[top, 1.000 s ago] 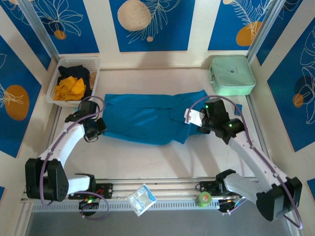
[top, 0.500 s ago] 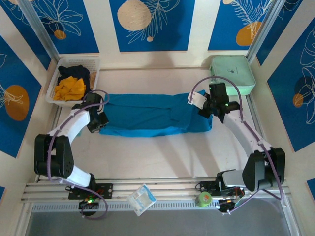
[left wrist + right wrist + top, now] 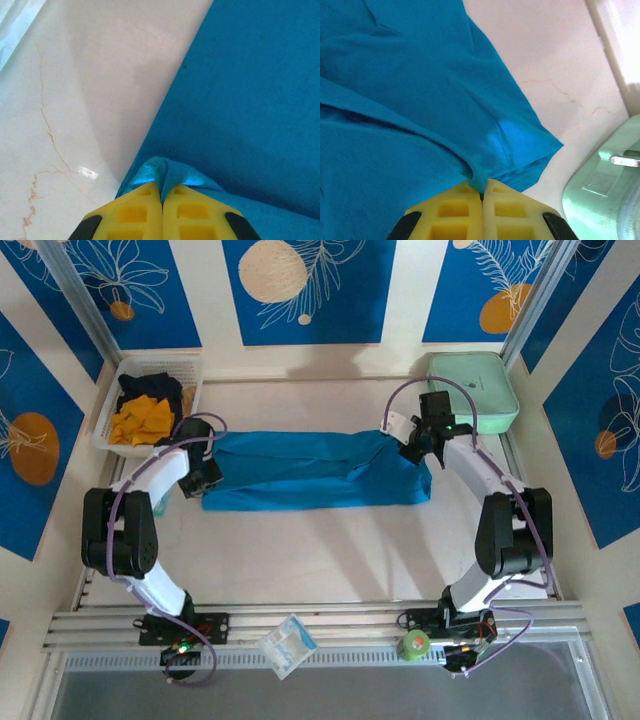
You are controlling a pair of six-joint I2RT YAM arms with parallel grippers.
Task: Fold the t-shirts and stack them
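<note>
A teal-blue t-shirt (image 3: 310, 470) lies folded lengthwise into a long band across the middle of the table. My left gripper (image 3: 207, 462) is shut on its left end; the left wrist view shows a pinch of teal cloth (image 3: 165, 172) squeezed between the yellow fingers (image 3: 135, 215). My right gripper (image 3: 408, 446) is shut on the right end, with a rolled teal hem (image 3: 479, 177) caught between its yellow fingers (image 3: 510, 215). Orange-yellow and black t-shirts (image 3: 145, 415) lie bunched in a white basket (image 3: 190, 375) at the back left.
A mint-green hard case (image 3: 470, 390) stands at the back right, close to my right gripper; its edge (image 3: 605, 195) is in the right wrist view. A small clear packet (image 3: 287, 645) and a green round object (image 3: 415, 644) lie on the front rail.
Both grippers have carried the shirt's near edge away from the arm bases toward the back, folding it over into a narrower band. Both arms are now stretched further out.
</note>
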